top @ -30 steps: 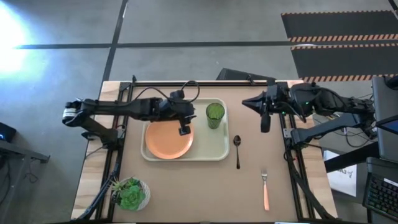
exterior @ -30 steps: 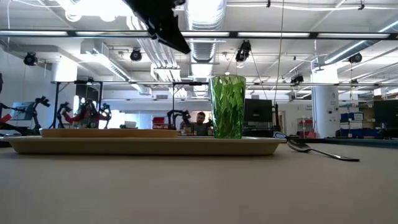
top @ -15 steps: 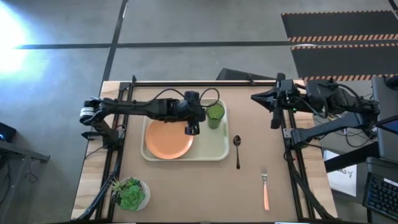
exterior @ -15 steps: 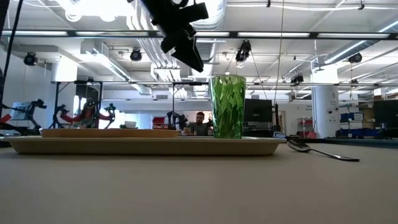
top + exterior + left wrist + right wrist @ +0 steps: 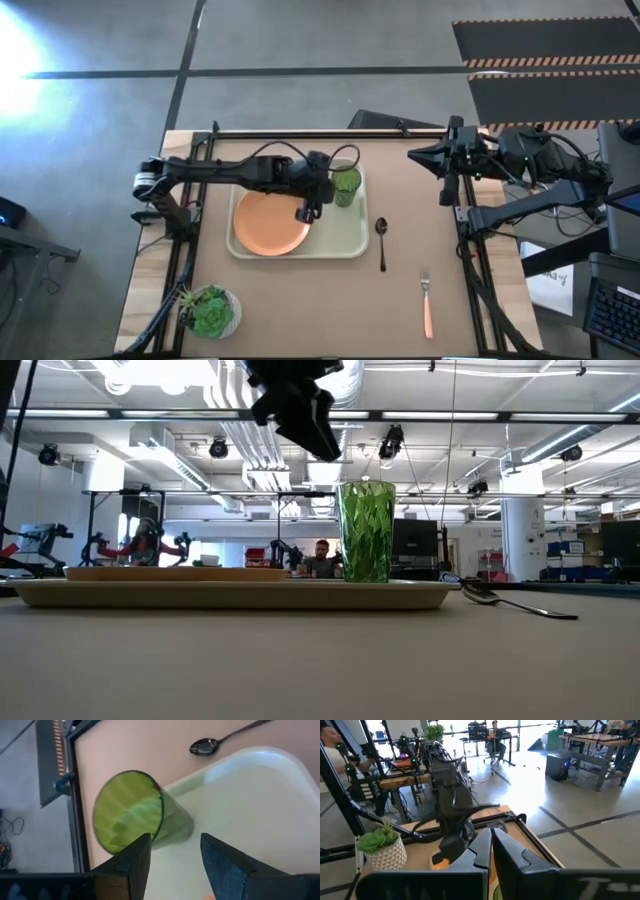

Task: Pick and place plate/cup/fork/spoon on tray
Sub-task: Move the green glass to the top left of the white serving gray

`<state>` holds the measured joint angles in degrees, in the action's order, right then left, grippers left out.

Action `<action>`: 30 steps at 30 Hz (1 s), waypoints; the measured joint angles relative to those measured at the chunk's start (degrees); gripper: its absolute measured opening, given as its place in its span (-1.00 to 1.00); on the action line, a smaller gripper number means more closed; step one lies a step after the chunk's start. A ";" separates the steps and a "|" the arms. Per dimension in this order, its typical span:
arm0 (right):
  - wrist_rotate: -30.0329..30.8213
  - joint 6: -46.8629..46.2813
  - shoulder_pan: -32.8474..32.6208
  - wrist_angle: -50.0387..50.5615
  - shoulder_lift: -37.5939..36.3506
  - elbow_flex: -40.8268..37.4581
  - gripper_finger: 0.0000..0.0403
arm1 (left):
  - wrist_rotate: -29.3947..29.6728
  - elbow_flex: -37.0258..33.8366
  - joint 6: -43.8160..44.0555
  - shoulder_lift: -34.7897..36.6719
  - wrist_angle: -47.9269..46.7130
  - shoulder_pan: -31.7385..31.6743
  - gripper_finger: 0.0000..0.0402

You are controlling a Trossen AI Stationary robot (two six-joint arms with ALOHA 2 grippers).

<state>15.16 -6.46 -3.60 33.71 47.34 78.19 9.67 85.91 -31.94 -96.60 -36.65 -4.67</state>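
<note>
The cream tray (image 5: 345, 235) lies mid-table. The orange plate (image 5: 268, 222) lies flat on its left half. The green cup (image 5: 346, 183) stands on its base in the tray's far right corner. My left gripper (image 5: 306, 212) hovers open above the tray, between plate and cup. In the left wrist view the cup (image 5: 131, 811) shows just beyond the gripper (image 5: 175, 862). The dark spoon (image 5: 381, 240) lies on the table right of the tray. The pink-handled fork (image 5: 427, 303) lies nearer the front. My right gripper (image 5: 449, 190) is shut, high at the table's right side.
A leafy plant in a white bowl (image 5: 210, 312) stands at the near left corner. Bare brown table stretches between the plant and the fork. Black frame rails (image 5: 470, 260) run along the left and right table edges. People and benches show in the room behind.
My left gripper has moved toward the table's right over the tray, from above the plate to close beside the cup, and has rolled about its own axis. My right gripper has drawn back a little toward the table's right edge. Cup, plate, spoon and fork have stayed put.
</note>
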 joint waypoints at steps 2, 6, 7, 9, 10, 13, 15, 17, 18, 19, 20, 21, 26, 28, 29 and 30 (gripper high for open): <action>0.02 0.00 0.00 0.00 0.08 0.00 -0.96 | 0.00 0.33 -0.43 -0.80 -0.26 0.00 -0.23; 0.02 -0.21 0.00 0.03 0.09 0.00 -0.96 | 0.02 0.92 -1.97 -2.66 -0.55 -0.04 -0.23; 0.02 -0.28 0.00 0.02 0.08 0.00 -0.96 | 0.12 1.26 -2.68 -3.13 -0.69 -0.04 -0.23; 0.02 -0.48 0.00 0.04 0.08 -0.03 -0.96 | 1.28 2.27 -4.43 -3.93 -0.63 0.00 -0.23; 0.02 -0.53 0.00 0.02 0.08 -0.09 -0.96 | 2.19 2.98 -4.94 -4.22 -0.46 -0.02 -0.23; 0.00 -0.59 0.00 0.09 0.08 -0.26 -0.96 | 3.08 5.09 -6.26 -4.86 -0.03 -0.25 -0.23; 0.01 -1.08 0.00 0.09 0.09 -0.34 -0.96 | 2.91 6.03 -6.43 -5.26 0.02 -0.70 -0.23; 0.00 -1.51 0.00 0.09 0.08 -0.35 -0.96 | 2.30 6.79 -6.36 -5.67 -0.27 -1.00 -0.23; 0.00 -1.71 0.00 0.09 0.08 -0.35 -0.96 | 2.08 7.10 -6.34 -5.91 -0.76 -1.08 -0.23; 0.00 -1.95 0.00 0.09 0.04 -0.35 -0.96 | 1.63 7.48 -6.36 -6.09 -1.40 -1.09 -0.23; 0.00 -2.00 0.00 0.09 0.03 -0.35 -0.96 | 1.06 7.75 -6.36 -6.24 -2.32 -1.06 -0.23; 0.00 -2.07 0.00 0.09 0.01 -0.35 -0.96 | 0.59 7.84 -6.36 -6.46 -3.14 -1.00 -0.23; 0.00 -2.07 0.00 0.09 0.01 -0.40 -0.96 | 0.13 7.43 -6.36 -8.05 -3.26 -1.01 -0.23; 0.00 -2.05 0.00 0.09 0.01 -0.46 -0.96 | 0.14 7.50 -6.36 -8.70 -3.41 -1.24 -0.23; 0.00 -2.07 0.00 0.09 0.01 -0.46 -0.96 | 0.15 7.65 -6.39 -9.03 -3.37 -1.31 -0.23; 0.00 -2.08 0.00 0.09 0.01 -0.46 -0.96 | 0.17 7.71 -6.40 -9.18 -3.06 -1.42 -0.23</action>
<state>15.16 -8.54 -3.60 33.80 47.35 77.73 9.85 93.62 -38.35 -105.78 -39.71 -6.08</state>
